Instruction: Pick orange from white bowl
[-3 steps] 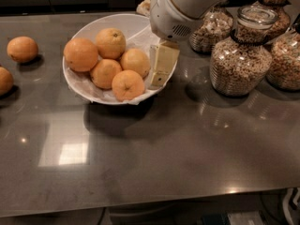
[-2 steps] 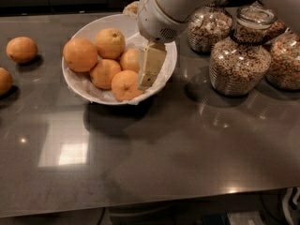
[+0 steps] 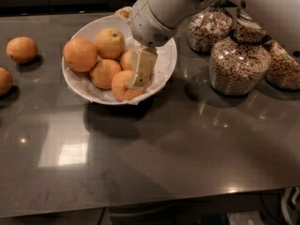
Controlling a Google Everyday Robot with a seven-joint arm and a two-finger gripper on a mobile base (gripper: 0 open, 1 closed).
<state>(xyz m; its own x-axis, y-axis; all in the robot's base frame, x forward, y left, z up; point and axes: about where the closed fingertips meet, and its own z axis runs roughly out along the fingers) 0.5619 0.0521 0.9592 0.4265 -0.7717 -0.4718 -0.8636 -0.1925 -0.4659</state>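
Observation:
The white bowl point(image 3: 165, 68) with crinkled paper lining stands at the back centre of the dark counter and holds several oranges. The orange point(image 3: 80, 54), the largest and deepest in colour, lies at the bowl's left side. A paler orange with a dark stem dimple point(image 3: 110, 42) lies behind it, and smaller ones point(image 3: 104, 73) lie in front. My gripper point(image 3: 140, 70) hangs down from the white arm point(image 3: 157, 11) into the bowl's right half. It is over a front orange point(image 3: 123, 87), well to the right of the largest one.
Two loose oranges point(image 3: 21, 49) point(image 3: 3, 81) lie on the counter at far left. Glass cereal jars point(image 3: 239, 64) point(image 3: 210, 29) point(image 3: 283, 68) stand to the right of the bowl. The counter's front edge runs along the bottom.
My gripper and arm have moved left, from the bowl's right rim to over the front oranges. The oranges and bowl have not moved.

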